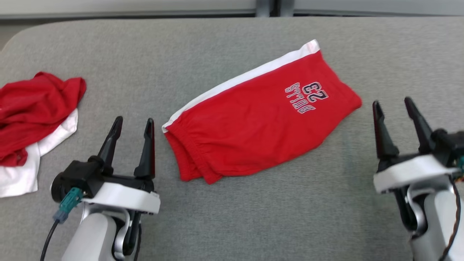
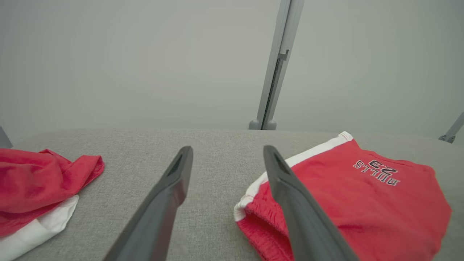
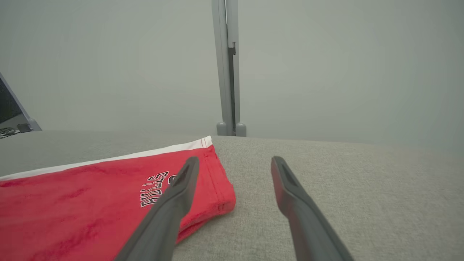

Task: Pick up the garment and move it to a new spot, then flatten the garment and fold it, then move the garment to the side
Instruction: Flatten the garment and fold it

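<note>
Red shorts [image 1: 261, 119] with a white side stripe and "BULLS 23" print lie folded in half and flat on the grey table, waistband toward the lower left. The same shorts [image 2: 348, 203] sit right of my left fingers, and these shorts [image 3: 90, 203] lie left of my right fingers. My left gripper [image 1: 133, 122] hovers open just left of the waistband, nothing between its fingers. At the hem end, my right gripper [image 1: 393, 102] stands open and apart from the cloth.
A crumpled red and white garment [image 1: 32, 119] lies at the table's left edge, visible too as a heap [image 2: 40, 188] in the left wrist view. The grey padded table [image 1: 253, 217] extends to a rounded far edge. A grey post [image 3: 226, 69] stands behind it.
</note>
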`<state>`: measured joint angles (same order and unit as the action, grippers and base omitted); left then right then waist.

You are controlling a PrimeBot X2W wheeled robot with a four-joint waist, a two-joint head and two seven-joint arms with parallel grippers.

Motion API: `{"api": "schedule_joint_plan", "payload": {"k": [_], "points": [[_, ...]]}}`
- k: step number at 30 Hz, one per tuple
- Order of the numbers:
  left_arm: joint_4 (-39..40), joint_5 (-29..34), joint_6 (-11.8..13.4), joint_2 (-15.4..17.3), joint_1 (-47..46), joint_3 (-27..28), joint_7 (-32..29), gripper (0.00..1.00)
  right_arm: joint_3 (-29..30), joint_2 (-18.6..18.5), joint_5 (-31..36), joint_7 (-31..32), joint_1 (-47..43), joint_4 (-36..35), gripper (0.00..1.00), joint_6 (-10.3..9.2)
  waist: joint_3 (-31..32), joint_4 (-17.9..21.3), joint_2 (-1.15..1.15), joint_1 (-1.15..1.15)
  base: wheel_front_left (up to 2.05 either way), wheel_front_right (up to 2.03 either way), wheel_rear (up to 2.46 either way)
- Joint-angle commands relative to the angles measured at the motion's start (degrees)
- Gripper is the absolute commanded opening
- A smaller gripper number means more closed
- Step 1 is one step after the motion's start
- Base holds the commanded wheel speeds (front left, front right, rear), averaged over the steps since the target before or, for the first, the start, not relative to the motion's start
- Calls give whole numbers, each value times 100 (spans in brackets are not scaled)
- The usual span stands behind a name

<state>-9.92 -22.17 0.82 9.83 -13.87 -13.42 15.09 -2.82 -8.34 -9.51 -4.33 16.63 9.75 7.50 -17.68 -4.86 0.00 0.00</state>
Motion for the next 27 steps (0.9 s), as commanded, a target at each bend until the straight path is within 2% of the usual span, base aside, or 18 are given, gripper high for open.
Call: {"api": "schedule_joint_plan", "payload": {"k": [1,8,13,14,15,16,17,18,27], "points": [[10,49,-36,-42,-130,-5,9,100,-3,-71,-10,28,214,204,100,-2,-227,-244,0,0,0,0,0],[-81,91,-215,-261,-417,0,9,100,-130,-242,-75,194,1128,1629,100,-2,-478,-606,0,0,0,0,0],[-129,167,-280,-351,-439,83,9,100,-243,-168,-176,435,1421,2459,100,-2,-474,-647,0,0,0,0,0],[-131,178,-291,-368,-425,106,9,100,-255,-132,-239,421,1444,2549,89,-2,-467,-636,0,0,0,0,0],[-132,200,-298,-378,-407,124,9,100,-301,-94,-304,451,1460,2641,61,-2,-456,-621,0,0,0,0,0],[-132,219,-310,-378,-383,149,9,100,-347,-60,-357,485,1473,2714,39,-2,-441,-598,0,0,0,0,0],[-136,233,-319,-382,-356,172,9,100,-383,-57,-405,432,1483,2748,4,-1,-421,-576,0,0,0,0,0],[-138,255,-319,-383,-328,193,9,100,-420,-61,-435,401,1483,2777,0,-2,-403,-552,0,0,0,0,0],[-153,385,-351,-360,-127,312,9,100,-547,26,-679,-127,949,2582,0,-2,-129,-334,0,0,0,0,0]]}}
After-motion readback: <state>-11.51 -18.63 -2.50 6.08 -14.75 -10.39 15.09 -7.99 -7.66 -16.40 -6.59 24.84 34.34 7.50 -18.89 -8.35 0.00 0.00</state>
